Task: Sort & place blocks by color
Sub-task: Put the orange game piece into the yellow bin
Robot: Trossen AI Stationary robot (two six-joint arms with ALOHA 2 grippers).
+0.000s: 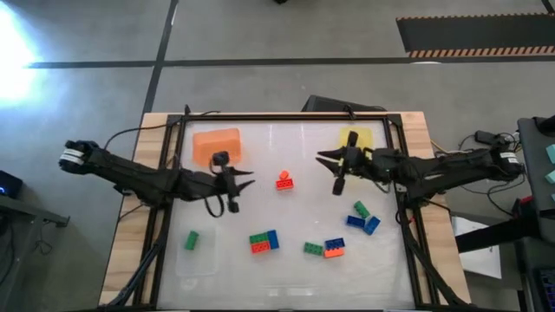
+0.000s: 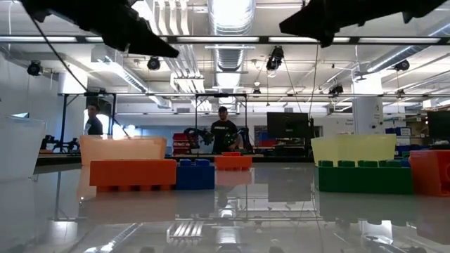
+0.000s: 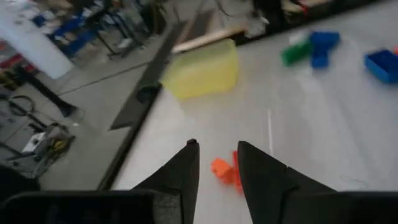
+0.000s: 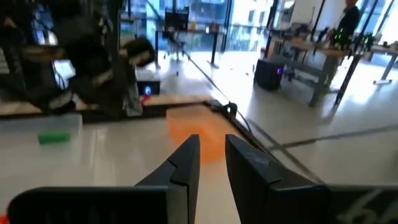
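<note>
Small studded blocks lie scattered on the white table. A red-orange block (image 1: 284,180) (image 3: 222,169) rests on its base mid-table, between my two grippers. My left gripper (image 1: 248,178) (image 3: 216,163) hangs open above the table just left of this block, which shows past its fingertips. My right gripper (image 1: 323,160) (image 4: 211,155) is open too, raised to the block's right and pointing toward the orange tray (image 4: 198,134). A green, red-orange and blue cluster (image 1: 263,242), a green block (image 1: 313,249) and a blue and orange pair (image 1: 335,248) sit nearer the near edge.
The orange tray (image 1: 217,145) and a yellow tray (image 1: 357,139) stand at the far side. A clear tray (image 1: 195,258) near left holds a green block (image 1: 192,240). A green block (image 1: 361,209) and blue blocks (image 1: 364,224) lie at right. People stand in the room beyond (image 2: 223,133).
</note>
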